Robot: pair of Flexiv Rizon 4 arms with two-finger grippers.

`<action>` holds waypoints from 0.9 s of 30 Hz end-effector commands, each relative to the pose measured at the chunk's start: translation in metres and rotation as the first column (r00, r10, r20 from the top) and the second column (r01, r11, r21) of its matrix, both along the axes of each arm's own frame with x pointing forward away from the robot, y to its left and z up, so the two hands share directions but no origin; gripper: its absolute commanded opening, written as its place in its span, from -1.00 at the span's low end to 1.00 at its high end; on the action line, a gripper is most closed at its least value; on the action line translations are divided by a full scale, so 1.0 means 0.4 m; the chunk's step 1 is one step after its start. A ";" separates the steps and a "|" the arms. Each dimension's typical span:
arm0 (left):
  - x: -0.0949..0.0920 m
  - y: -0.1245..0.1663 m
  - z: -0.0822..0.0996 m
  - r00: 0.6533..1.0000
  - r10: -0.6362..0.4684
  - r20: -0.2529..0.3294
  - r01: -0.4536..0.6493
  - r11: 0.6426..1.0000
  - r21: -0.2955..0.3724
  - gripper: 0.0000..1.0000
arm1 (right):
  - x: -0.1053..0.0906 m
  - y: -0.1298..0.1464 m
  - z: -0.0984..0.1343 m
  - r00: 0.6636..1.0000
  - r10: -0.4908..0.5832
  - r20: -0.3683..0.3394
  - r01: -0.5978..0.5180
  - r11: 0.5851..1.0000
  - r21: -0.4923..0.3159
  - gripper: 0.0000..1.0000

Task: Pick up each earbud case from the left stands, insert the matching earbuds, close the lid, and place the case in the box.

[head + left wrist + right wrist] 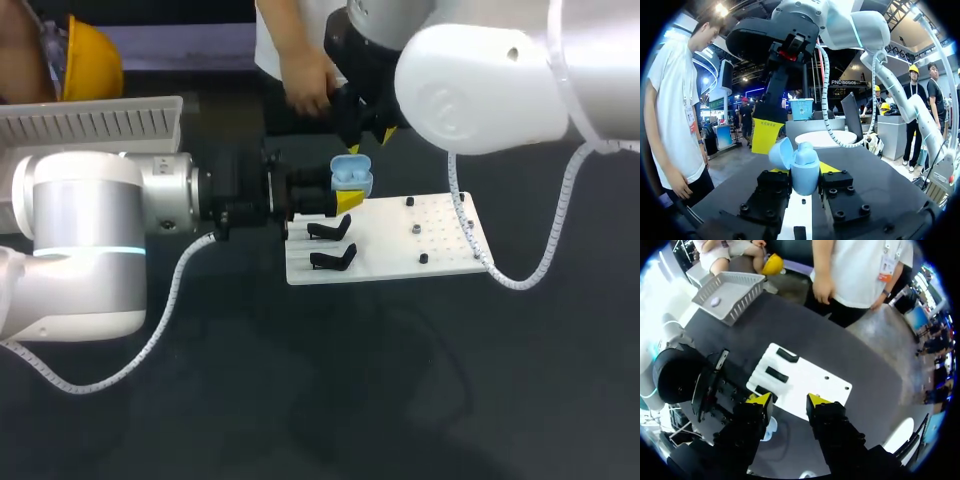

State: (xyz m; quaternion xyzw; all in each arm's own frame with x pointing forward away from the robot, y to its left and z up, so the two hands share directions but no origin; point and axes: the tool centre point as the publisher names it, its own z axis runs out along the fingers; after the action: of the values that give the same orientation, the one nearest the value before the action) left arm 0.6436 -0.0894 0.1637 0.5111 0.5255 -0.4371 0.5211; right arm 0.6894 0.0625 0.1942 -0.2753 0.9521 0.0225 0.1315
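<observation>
Head view: left gripper [349,196] horizontal, tight on open earbud case [351,175].

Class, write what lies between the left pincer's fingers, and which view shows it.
The light-blue earbud case, lid open, sits clamped in the left pincer; the left wrist view shows it.

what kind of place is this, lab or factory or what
Probably a robot demo workbench for a packing job: left arm and right arm over a dark table, a white plate with black stands, a grey slatted box, and an open blue earbud case in the left gripper.
</observation>
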 end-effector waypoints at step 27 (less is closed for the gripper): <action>0.067 0.155 0.057 0.988 0.124 0.096 -0.126 0.992 0.010 -1.00 | -0.094 -0.117 0.055 0.976 -0.203 0.084 0.199 0.978 0.056 1.00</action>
State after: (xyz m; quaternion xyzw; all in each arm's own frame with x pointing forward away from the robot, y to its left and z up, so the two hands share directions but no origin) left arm 0.6784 -0.0515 0.1749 0.5110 0.5265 -0.3926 0.5545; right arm 0.6660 0.0253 0.2170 -0.1753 0.9734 0.0096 0.1471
